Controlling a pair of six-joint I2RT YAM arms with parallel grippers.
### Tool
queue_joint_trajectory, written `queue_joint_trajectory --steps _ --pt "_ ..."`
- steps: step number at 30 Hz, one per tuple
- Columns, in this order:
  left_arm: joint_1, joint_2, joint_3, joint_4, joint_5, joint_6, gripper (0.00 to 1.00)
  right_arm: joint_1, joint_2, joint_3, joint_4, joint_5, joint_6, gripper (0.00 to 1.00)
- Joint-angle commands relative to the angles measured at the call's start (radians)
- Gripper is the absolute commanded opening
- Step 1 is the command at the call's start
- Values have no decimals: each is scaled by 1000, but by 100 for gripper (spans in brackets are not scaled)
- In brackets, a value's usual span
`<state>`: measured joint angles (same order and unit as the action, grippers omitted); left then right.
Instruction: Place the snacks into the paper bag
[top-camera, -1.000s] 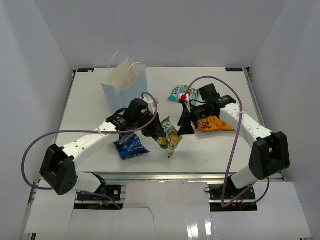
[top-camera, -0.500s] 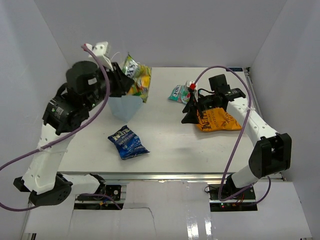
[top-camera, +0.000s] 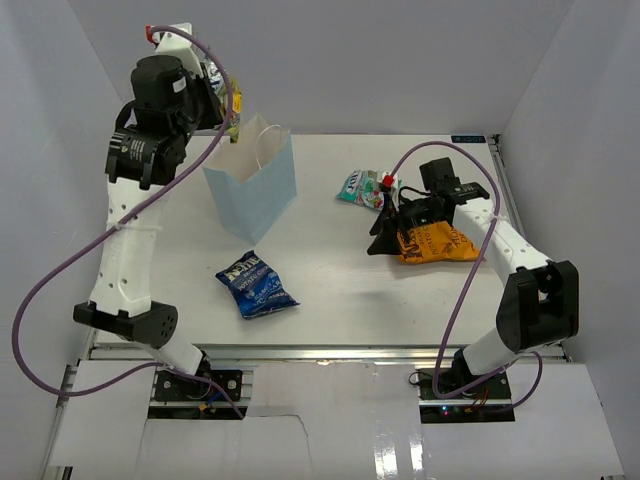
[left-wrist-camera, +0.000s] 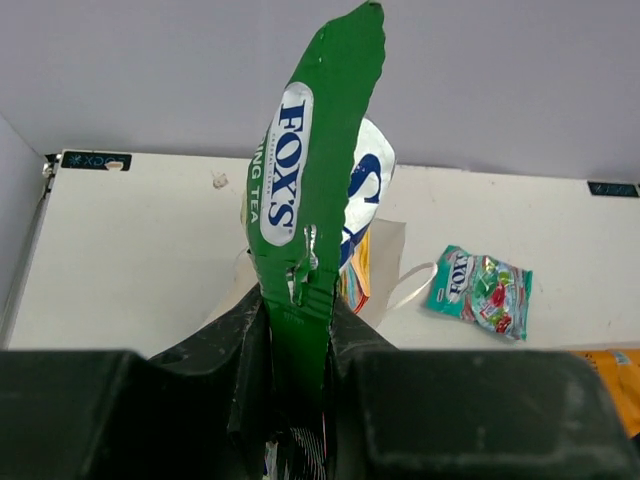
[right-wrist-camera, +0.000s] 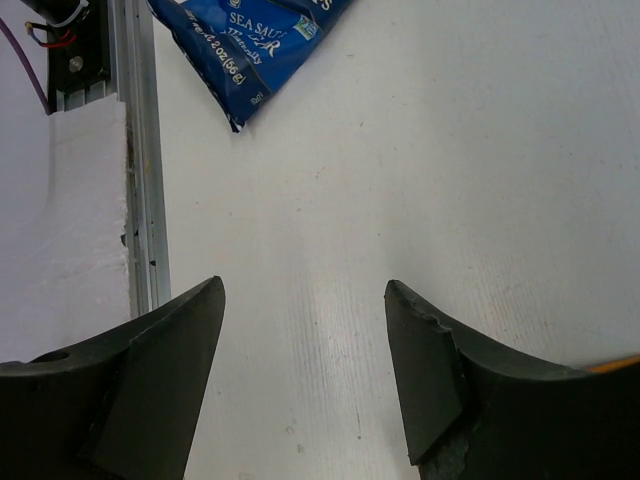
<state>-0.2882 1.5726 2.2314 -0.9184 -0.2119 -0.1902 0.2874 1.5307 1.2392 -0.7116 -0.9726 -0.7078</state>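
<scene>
Open-fingered gripper (right-wrist-camera: 302, 288), blue crisp bag (right-wrist-camera: 250, 40) beyond

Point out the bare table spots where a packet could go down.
Bare: the middle, between the blue crisp bag and the orange bag; also the near strip in front of it. Crowded: around the right gripper, teal bag and orange bag.

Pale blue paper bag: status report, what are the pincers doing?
Left pincer shut on green-yellow candy bag, high beside pale blue paper bag. Right pincer open, empty. Nothing blocking.
</scene>
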Motion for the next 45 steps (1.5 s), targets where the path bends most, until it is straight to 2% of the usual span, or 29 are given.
queue_joint_trajectory --steps 1,6,13,16,17,20,23,26,28,32,33,35,36,38,40,41,44,45 --pt "11 9 -10 90 81 54 28 -17 -37 -21 -14 -32 -24 71" --pt "23 17 -107 128 129 67 27 -37 -43 -37 -14 -37 -27 71" --pt "23 17 -274 161 147 130 32 -47 -30 -37 -15 -41 -30 71" --pt "23 20 -300 174 155 132 51 -48 -21 -29 -17 -34 -32 71" --pt "23 24 -300 174 157 130 64 -48 -20 -23 -17 -34 -32 71" --pt "23 24 -293 176 167 114 83 -48 -6 -11 -14 -9 -19 71" --pt "23 17 -274 176 160 87 87 -48 5 5 9 26 40 71" --pt "23 -26 -269 173 137 52 91 -48 12 3 148 174 187 71" --pt "23 -94 -286 174 114 14 96 -48 25 12 258 341 345 71" --pt "23 -279 -441 207 120 -81 98 -48 55 46 365 607 551 72" --pt "23 -325 -546 228 134 -103 98 -48 77 55 368 677 573 72" --pt "23 -462 -649 236 155 -182 98 -47 118 104 354 722 600 72" --pt "23 -509 -762 245 164 -218 98 -48 134 120 341 712 591 73" --pt "23 -644 -881 260 201 -300 98 -48 164 181 290 663 466 74" --pt "23 -725 -1037 260 210 -366 98 -48 227 245 110 511 285 80" --pt "21 -809 -1088 262 210 -441 98 -48 282 322 37 455 128 82" --pt "23 -963 -1278 279 247 -550 98 -48 398 463 -202 335 -74 83" --pt "23 -996 -1318 280 244 -622 98 -48 422 491 -292 298 -94 84"
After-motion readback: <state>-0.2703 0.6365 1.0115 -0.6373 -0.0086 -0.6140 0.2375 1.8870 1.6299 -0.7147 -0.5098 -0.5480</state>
